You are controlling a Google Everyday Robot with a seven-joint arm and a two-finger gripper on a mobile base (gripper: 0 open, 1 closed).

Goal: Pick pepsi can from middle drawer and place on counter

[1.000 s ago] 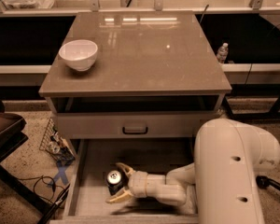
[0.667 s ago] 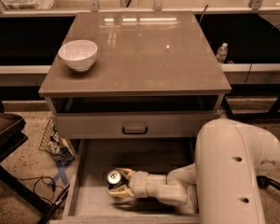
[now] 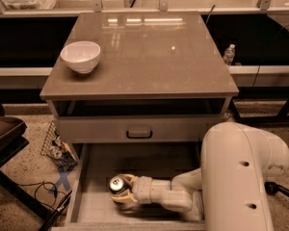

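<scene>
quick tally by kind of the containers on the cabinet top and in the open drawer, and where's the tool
bowls: 1, the white bowl on the counter
cans: 1, the pepsi can in the middle drawer
total: 2
the tool is down in the middle drawer, at the pepsi can

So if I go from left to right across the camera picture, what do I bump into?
White bowl on the counter → pepsi can, gripped by the tool down in the middle drawer → small bottle at the far right.
</scene>
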